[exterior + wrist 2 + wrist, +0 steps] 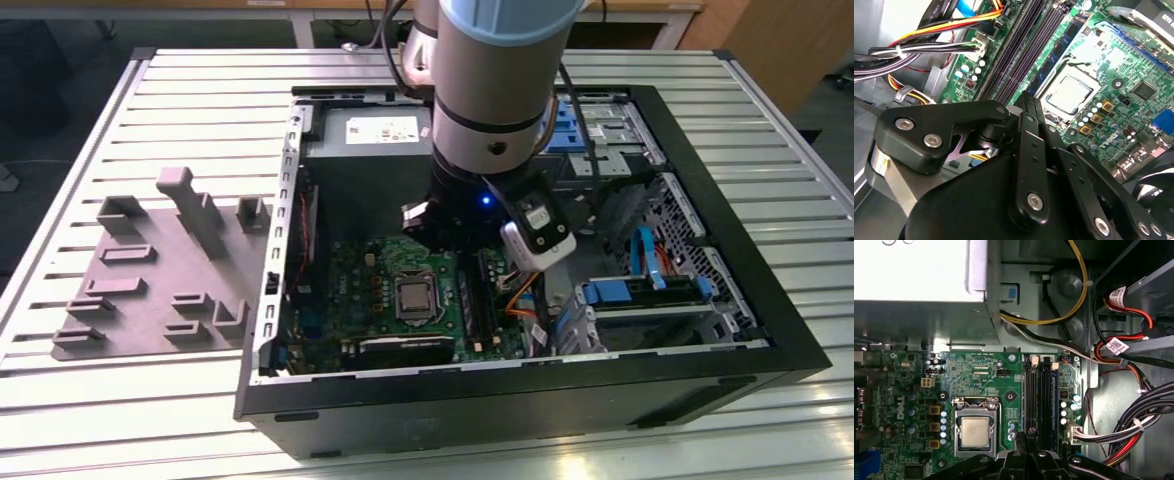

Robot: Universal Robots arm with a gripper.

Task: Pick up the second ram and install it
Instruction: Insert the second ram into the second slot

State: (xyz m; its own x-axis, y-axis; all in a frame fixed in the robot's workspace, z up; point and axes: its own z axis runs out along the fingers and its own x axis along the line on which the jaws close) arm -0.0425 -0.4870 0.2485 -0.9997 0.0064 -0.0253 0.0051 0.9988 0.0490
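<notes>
My gripper [1027, 436] [1025, 100] hangs inside the open computer case [747, 330], low over the green motherboard [380, 270]. Its black fingers are drawn together, and their tips sit over one end of the long dark memory slots [1040, 395] [1024, 45] [477, 295] beside the processor socket [975, 432]. I cannot pick out the second ram: no stick shows past the fingertips, and the slots seen from above do not reveal whether one sits in them. The arm [494, 100] reaches down into the case from the far side.
A grey moulded tray [160, 270] with upright blocks lies on the slatted table at the exterior view's left. Cable bundles [1134, 430] run close beside the slots. The silver power supply [919, 270] and a drive cage [641, 300] crowd the case.
</notes>
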